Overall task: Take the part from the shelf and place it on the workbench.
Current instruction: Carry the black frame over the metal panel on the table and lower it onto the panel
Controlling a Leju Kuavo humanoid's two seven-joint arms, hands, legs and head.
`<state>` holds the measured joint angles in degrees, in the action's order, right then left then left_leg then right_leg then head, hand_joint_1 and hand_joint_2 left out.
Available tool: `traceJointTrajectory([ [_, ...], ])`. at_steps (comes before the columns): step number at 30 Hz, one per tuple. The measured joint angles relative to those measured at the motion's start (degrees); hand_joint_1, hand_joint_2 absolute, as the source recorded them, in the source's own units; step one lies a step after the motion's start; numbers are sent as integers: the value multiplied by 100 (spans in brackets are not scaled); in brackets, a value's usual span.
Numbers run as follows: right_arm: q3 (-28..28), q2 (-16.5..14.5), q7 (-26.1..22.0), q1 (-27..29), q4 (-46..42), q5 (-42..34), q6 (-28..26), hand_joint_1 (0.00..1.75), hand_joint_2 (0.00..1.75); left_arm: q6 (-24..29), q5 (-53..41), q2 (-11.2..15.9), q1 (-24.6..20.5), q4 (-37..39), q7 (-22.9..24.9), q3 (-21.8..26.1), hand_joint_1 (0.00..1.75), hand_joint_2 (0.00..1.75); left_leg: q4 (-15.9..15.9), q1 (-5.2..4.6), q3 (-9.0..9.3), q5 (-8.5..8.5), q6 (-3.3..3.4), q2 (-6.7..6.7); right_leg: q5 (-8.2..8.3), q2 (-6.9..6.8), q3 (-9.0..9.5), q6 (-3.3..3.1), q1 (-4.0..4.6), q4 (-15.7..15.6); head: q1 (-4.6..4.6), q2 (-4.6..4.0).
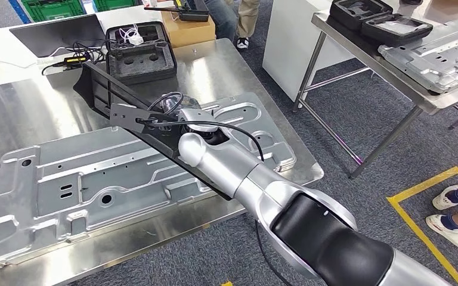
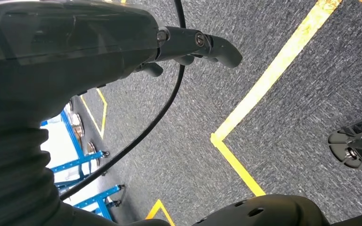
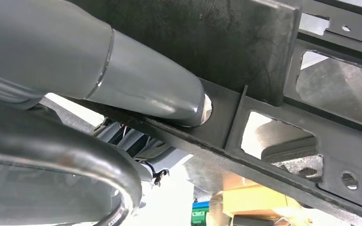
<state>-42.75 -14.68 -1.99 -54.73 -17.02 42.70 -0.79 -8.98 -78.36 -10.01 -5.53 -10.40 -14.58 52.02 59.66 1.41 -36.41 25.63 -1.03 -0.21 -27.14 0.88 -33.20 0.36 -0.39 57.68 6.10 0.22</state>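
Black plastic frame part (image 1: pixel 104 89) gripped by right hand (image 3: pixel 136 84), thumb pressed on it, above stamped metal panel (image 1: pixel 95 185) on steel workbench (image 1: pixel 12 113). Left hand (image 2: pixel 193 44) loosely spread, holding nothing, over carpet.

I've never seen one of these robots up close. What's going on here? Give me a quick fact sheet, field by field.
held item: long black part, a flat frame with cut-outs
holder: right hand, thumb pressed on the part
position: part hangs tilted over the workbench
beneath it: large silver metal panel lying flat
left hand: holds nothing, hangs over grey carpet
nearby: person's shoes beside yellow floor tape
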Motion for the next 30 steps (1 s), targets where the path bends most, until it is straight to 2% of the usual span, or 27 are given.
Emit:
traceJointTrajectory([
  [2,6,3,3,1,2,24,0,0,0,25,-31,0,0,0,0,-18,0,175,0,0,0,0,0,0,0,0,0,0,0,0,0,0],
  [3,11,6,8,2,3,44,-2,0,0,73,-70,0,0,0,1,-35,0,175,0,0,0,0,0,0,0,0,-1,0,0,0,0,0],
  [7,34,34,45,5,5,88,-20,0,0,500,-265,0,-14,-1,1,-183,0,0,0,0,0,0,0,0,0,0,-1,0,0,0,0,0],
  [11,61,77,42,10,7,97,-22,0,0,709,-281,0,-69,-4,0,-277,0,0,0,0,0,0,0,0,0,0,0,0,0,0,0,0],
  [30,169,93,3,8,8,286,32,0,0,434,-162,9,-36,-2,1,-277,0,0,0,0,0,0,0,0,0,0,1,0,0,0,0,0],
])
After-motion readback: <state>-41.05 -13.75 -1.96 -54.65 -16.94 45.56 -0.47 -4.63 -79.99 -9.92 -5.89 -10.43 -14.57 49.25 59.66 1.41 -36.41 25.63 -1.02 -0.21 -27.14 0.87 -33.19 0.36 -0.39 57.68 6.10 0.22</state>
